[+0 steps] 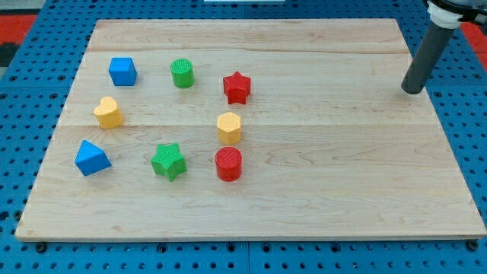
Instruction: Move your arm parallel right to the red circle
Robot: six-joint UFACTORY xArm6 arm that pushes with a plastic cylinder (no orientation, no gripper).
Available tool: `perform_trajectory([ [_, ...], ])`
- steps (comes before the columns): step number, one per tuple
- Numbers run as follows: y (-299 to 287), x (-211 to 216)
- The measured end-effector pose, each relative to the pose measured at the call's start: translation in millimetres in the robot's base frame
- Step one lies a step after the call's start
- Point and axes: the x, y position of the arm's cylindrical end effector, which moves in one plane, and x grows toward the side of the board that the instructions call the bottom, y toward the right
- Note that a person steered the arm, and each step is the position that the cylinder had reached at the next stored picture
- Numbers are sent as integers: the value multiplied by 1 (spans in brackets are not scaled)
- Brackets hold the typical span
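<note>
- Wooden board (304, 205): pale planks filling most of the view, lying on a blue perforated base (23, 114) that shows along the view's left, right and bottom edges.
- Dark rod: enters from the view's top right corner and slants down to my tip (412, 90), which rests on the board near its right edge. The arm carries no pincer, so there is no opening or closing to report. My tip touches no block and stands well apart from all of them, to the view's right.
- Blue cube (122, 71): upper left of the group.
- Blue triangular block (92, 157): lower left, nearest the board's left edge.
- Green star (168, 161): at the bottom of the group, between the blue triangular block and the red circle.
- Red star (237, 87): upper right of the group, the block closest to my tip.
- Red circle (228, 164): the task's block, a short upright cylinder at the lower right of the group, just below the yellow hexagon and lower in the view than my tip.
- Yellow hexagon (229, 127): between the red star and the red circle.
- Yellow heart (108, 113): left side, between the two blue blocks.
- Green cylinder (182, 73): top of the group, right of the blue cube.
</note>
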Motion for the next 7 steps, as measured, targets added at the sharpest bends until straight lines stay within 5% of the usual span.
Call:
perform_trajectory([
  [7, 9, 15],
])
